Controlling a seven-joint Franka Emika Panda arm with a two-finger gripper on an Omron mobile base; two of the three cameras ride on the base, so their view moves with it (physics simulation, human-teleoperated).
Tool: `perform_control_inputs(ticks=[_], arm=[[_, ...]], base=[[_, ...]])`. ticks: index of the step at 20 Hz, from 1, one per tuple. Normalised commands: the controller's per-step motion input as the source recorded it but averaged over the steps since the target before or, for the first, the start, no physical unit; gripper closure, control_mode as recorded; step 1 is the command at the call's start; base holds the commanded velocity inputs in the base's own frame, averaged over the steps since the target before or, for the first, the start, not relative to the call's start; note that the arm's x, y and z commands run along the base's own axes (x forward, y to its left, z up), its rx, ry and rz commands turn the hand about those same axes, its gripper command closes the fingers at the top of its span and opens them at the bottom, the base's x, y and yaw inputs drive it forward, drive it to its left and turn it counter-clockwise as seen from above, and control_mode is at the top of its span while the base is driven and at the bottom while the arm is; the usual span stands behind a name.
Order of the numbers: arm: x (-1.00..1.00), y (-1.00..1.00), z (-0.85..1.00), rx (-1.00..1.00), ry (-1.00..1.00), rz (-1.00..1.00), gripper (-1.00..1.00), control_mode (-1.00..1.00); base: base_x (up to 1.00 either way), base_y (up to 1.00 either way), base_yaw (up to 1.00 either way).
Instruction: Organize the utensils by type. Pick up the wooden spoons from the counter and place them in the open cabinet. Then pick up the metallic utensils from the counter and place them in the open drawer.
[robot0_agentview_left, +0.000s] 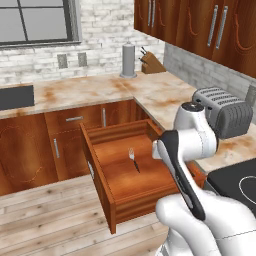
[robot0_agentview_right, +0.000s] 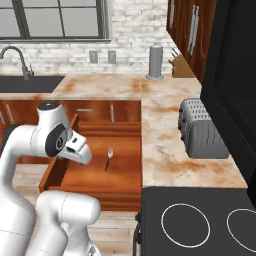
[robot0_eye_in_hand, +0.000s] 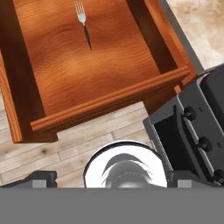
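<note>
The drawer (robot0_agentview_left: 98, 172) (robot0_agentview_right: 89, 190) (robot0_eye_in_hand: 109, 102) stands pulled out below the counter (robot0_agentview_left: 155, 95) (robot0_agentview_right: 160, 135). A small fork (robot0_agentview_left: 134, 160) (robot0_agentview_right: 108, 157) (robot0_eye_in_hand: 84, 24) with silver tines and a dark handle lies alone on the drawer's floor. My gripper (robot0_eye_in_hand: 113, 178) hangs above the floor just outside the drawer's near side wall. It is open and holds nothing, with its fingertips (robot0_eye_in_hand: 41, 177) far apart. The wooden spoons and the open cabinet are out of view. The upper wall cabinets (robot0_agentview_left: 200, 25) in sight have shut doors.
A grey toaster (robot0_agentview_left: 222, 110) (robot0_agentview_right: 200, 132) sits on the counter's right arm. A black stove (robot0_agentview_left: 239, 186) (robot0_agentview_right: 200, 220) (robot0_eye_in_hand: 192, 127) adjoins the drawer's right side. A grey canister (robot0_agentview_left: 129, 60) (robot0_agentview_right: 155, 61) and knife block (robot0_agentview_left: 151, 64) stand in the back corner. The sink (robot0_agentview_right: 30, 82) lies left.
</note>
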Motion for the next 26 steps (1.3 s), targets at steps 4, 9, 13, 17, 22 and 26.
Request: perform_control_inputs(ticks=[4, 9, 13, 17, 22, 26], arm=[[-0.57, -0.01, 0.39, 0.0, 0.0, 0.0, -1.0, -1.0], [-0.32, -0.01, 0.51, 0.0, 0.0, 0.0, -1.0, -1.0], [-0.31, -0.05, 0.5, 0.0, 0.0, 0.02, -1.0, -1.0], [-0.29, 0.0, 0.22, 0.0, 0.0, 0.0, -1.0, -1.0], [-0.05, -0.03, 0.0, 0.0, 0.0, 0.0, -1.0, -1.0], [0.0, 0.0, 0.0, 0.0, 0.0, 0.0, -1.0, -1.0]], base=[[0.0, 0.0, 0.0], [0.0, 0.0, 0.0], [0.0, 0.0, 0.0], [0.0, 0.0, 0.0], [0.0, 0.0, 0.0], [0.0, 0.0, 0.0]])
